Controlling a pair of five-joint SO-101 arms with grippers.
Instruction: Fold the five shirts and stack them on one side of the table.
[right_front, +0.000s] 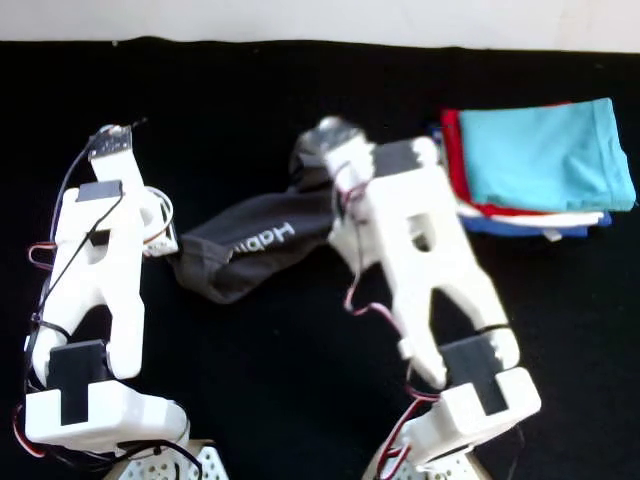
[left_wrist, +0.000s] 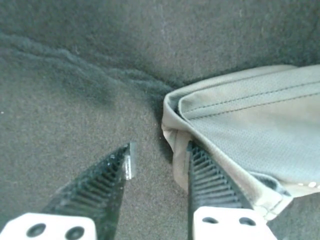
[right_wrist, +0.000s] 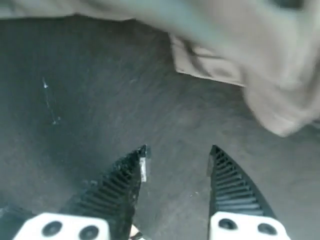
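Left pincer (left_wrist: 160, 148) — jaws spread apart, pointed downward; right pincer (right_wrist: 179, 149) — jaws likewise apart, pointed downward.

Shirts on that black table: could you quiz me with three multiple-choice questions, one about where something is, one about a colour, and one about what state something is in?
1. In the high view, where does the stack of folded shirts lie?
A) at the far right of the table
B) between the two arms
C) at the near left edge

2. What colour is the top shirt of that stack?
A) red
B) turquoise
C) white

3. How do the fingers of the left gripper stand?
A) shut on a shirt
B) shut on nothing
C) open, at the edge of the dark shirt

Answers:
1 A: the stack sits by the right edge, beyond both arms.
2 B: red, white and blue only peek out from beneath the turquoise one.
3 C: the left wrist view shows a clear gap between the fingers.
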